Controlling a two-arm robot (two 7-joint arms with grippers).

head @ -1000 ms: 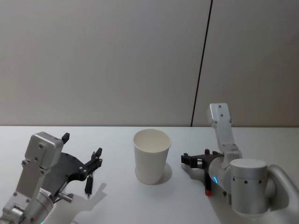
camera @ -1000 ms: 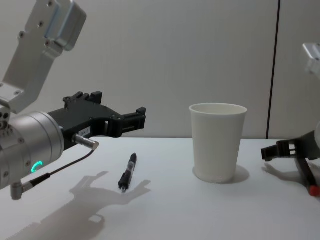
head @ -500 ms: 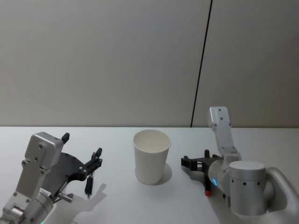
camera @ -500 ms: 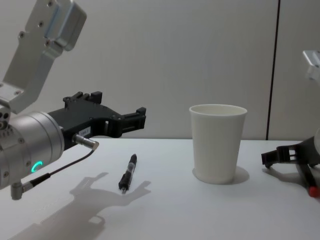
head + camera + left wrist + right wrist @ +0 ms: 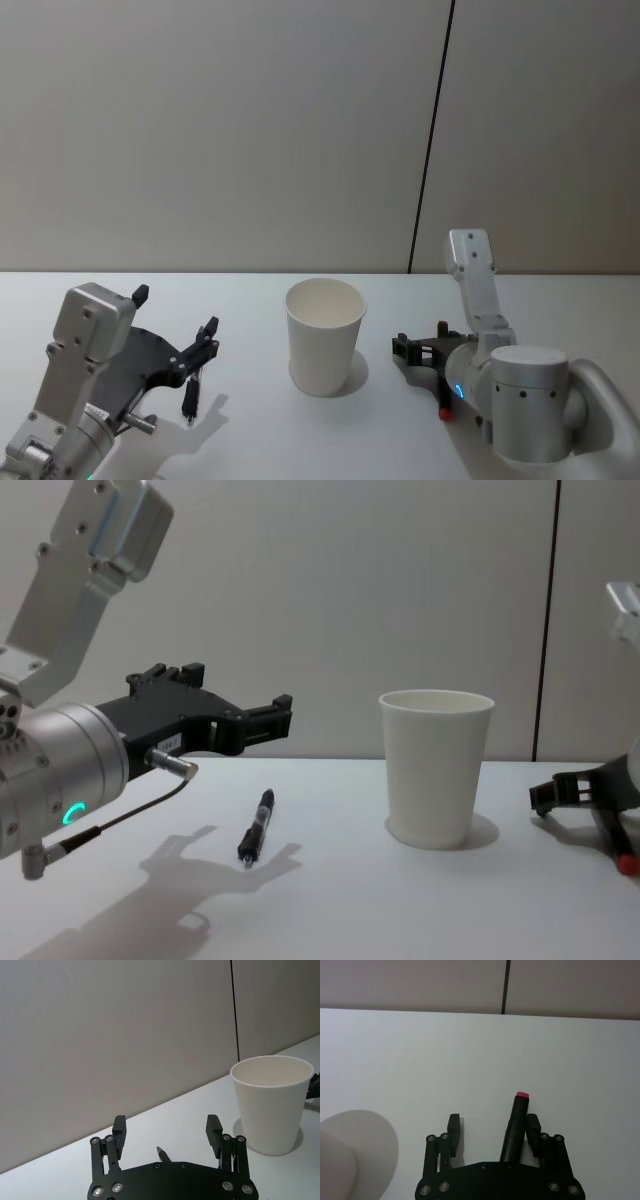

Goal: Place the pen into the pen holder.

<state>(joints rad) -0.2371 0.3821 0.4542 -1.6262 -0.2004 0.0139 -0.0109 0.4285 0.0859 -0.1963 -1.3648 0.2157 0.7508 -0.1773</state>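
Observation:
The pen holder, a white paper cup (image 5: pixel 325 338) (image 5: pixel 435 765) (image 5: pixel 272 1105) (image 5: pixel 355 1155), stands upright at mid-table. A black pen (image 5: pixel 190 392) (image 5: pixel 255 825) (image 5: pixel 162 1153) lies on the table to its left. My left gripper (image 5: pixel 176 310) (image 5: pixel 240 690) (image 5: pixel 166 1122) hovers open just above that pen, not touching it. Right of the cup my right gripper (image 5: pixel 420 345) (image 5: pixel 493 1121) (image 5: pixel 565 792) is open and low over the table. A second black pen with a red end (image 5: pixel 516 1125) (image 5: pixel 445 408) (image 5: pixel 627 861) lies between its fingers, close to one finger and unclamped.
The white table (image 5: pixel 260 430) has free room in front of the cup and between both arms. A grey wall with a dark vertical seam (image 5: pixel 430 150) stands right behind the table's far edge.
The right gripper has lowered slightly and begun to close. The left arm, both pens and the cup have not moved.

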